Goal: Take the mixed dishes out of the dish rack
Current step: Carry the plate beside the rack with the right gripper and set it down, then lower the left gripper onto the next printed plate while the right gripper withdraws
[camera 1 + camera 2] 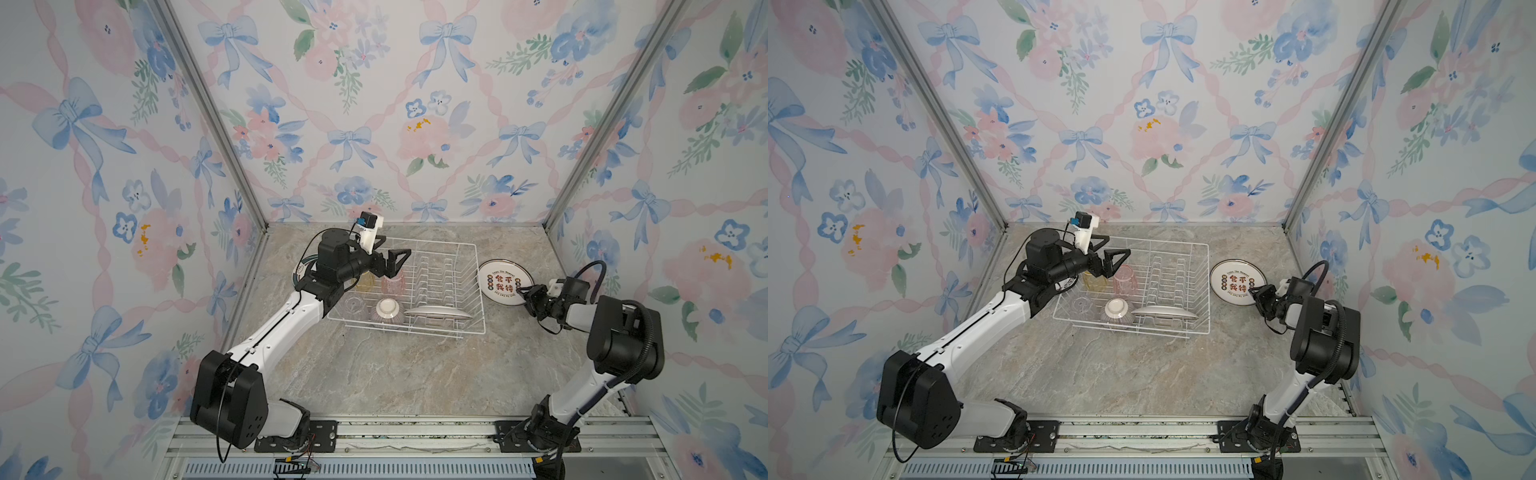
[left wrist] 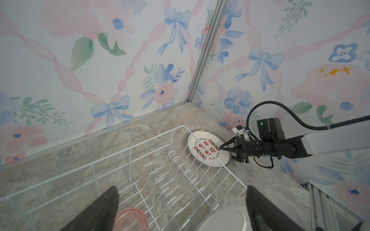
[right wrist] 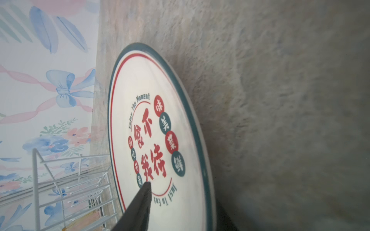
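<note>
Meanwhile left tool (image 1: 1119,245) gapes wide over pink tumbler (image 1: 1125,280) in dish rack (image 1: 1208,291); right tool (image 2: 224,152) straddles lettered plate (image 1: 500,276), grip unclear

The left tool (image 1: 397,263) gapes wide, the right tool (image 2: 225,153) partly spread

The dish rack (image 1: 457,270) is white wire. In it stand a pink tumbler (image 1: 393,282), a yellow tumbler (image 1: 365,284) and a clear tumbler (image 1: 355,305), with a purplish ribbed bowl (image 1: 388,311) showing a white base and a white plate (image 1: 438,313). The lettered plate (image 1: 505,282) beside the rack is white with a dark green rim, a thin red ring, red characters and red and green dots. The bench (image 1: 395,374) is veined grey-beige marble. The walls (image 1: 374,104) show blue bows, pink ribbons and flowers.
</note>
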Robot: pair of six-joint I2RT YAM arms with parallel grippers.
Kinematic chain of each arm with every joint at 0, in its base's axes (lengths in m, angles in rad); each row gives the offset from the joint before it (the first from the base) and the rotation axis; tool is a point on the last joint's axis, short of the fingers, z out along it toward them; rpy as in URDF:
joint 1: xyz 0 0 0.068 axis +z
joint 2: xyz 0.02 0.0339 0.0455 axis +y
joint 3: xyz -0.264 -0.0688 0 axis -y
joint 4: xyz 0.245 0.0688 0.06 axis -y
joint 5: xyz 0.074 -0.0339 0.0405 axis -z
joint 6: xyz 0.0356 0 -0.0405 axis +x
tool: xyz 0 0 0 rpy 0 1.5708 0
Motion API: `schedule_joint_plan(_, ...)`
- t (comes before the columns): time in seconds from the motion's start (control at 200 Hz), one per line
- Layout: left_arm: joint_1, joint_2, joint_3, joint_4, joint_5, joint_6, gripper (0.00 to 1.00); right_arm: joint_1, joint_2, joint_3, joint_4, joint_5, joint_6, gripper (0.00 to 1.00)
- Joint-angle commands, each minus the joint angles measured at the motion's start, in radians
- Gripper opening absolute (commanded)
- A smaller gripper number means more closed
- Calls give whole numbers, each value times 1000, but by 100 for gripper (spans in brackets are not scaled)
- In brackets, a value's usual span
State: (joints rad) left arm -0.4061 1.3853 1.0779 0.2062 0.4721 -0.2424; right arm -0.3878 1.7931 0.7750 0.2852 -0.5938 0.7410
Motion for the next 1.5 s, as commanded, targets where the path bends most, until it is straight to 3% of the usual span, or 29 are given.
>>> schedule_joint_plan(0.0, 1, 7, 31, -30, 19, 27, 98, -7, -39, -16, -61, 32, -34, 52)
schedule_joint_plan(0.315, -25, 36, 87, -183, -30, 135, 98, -14, -184, -23, -235, 154, -138, 76)
schedule_joint_plan(0.61, -180, 98, 182, -454, -149, 373, 96, -42, -409, -58, -319, 216, -187, 76)
schedule_joint_plan(0.775, -302, 46, 95, -492, -300, 534, 92, -37, -545, -20, -376, 223, -205, 76)
schedule_joint_plan(1.01, -408, -6, 53, -491, -471, 577, 89, 9, -653, 19, -383, 206, -192, 76)
schedule_joint_plan(1.17, -482, 2, 50, -491, -603, 624, 93, 26, -704, 44, -391, 218, -196, 78)
schedule_joint_plan(1.495, -502, 55, 72, -493, -587, 658, 94, 35, -768, 73, -414, 206, -203, 78)
